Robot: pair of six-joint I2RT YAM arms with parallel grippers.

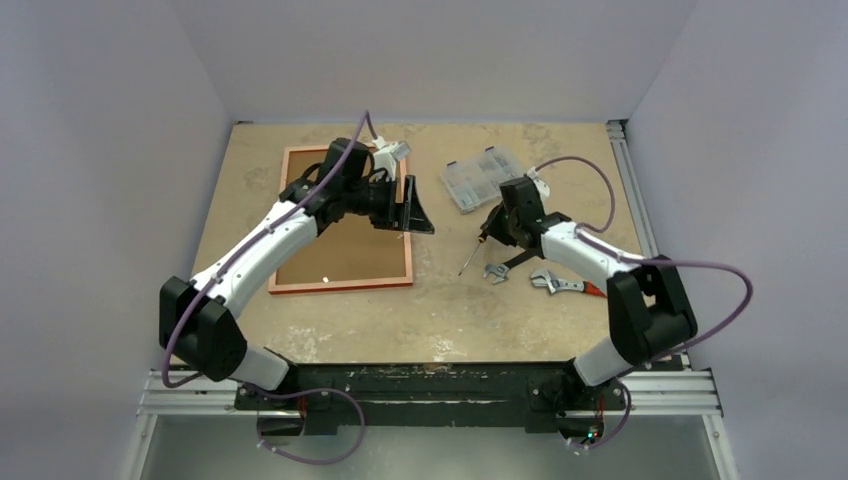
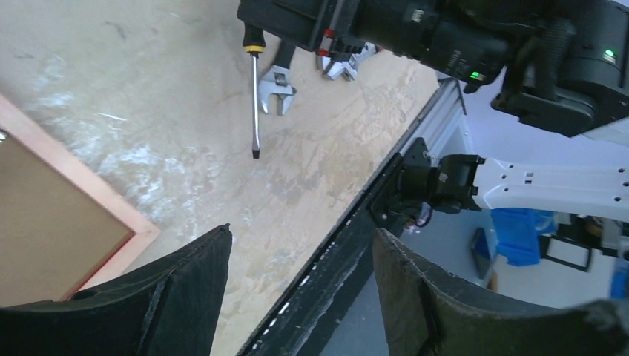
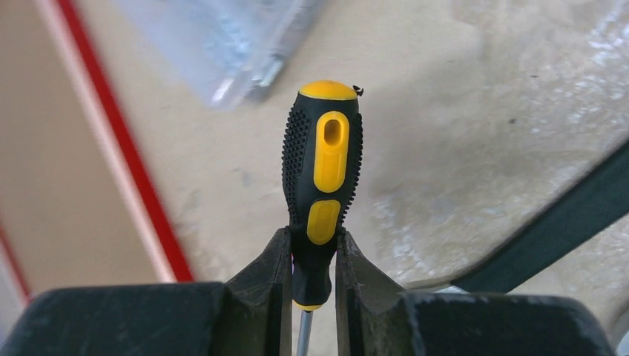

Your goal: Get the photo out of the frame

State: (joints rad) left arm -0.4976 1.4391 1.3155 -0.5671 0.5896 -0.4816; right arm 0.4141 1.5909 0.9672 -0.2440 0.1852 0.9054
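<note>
The frame (image 1: pixel 340 284) lies back side up on the left of the table, its paler rim showing. Inside it the photo shows only its brown board back (image 1: pixel 345 255); the print side is hidden. My left gripper (image 1: pixel 420 208) hovers open and empty over the frame's right rail. In the left wrist view (image 2: pixel 300 245) the frame's corner (image 2: pixel 111 200) and the board (image 2: pixel 44 222) lie at the lower left. My right gripper (image 1: pixel 493 228) is shut on a black-and-yellow screwdriver (image 3: pixel 323 163), right of the frame and tip down towards the table. The frame's red edge (image 3: pixel 141 178) shows in the right wrist view.
A clear plastic parts box (image 1: pixel 480 180) sits at the back centre-right. Two adjustable wrenches (image 1: pixel 495 272) (image 1: pixel 555 284) lie near the right arm. The screwdriver shaft (image 2: pixel 254 96) and a wrench (image 2: pixel 278 85) show in the left wrist view. Walls enclose three sides.
</note>
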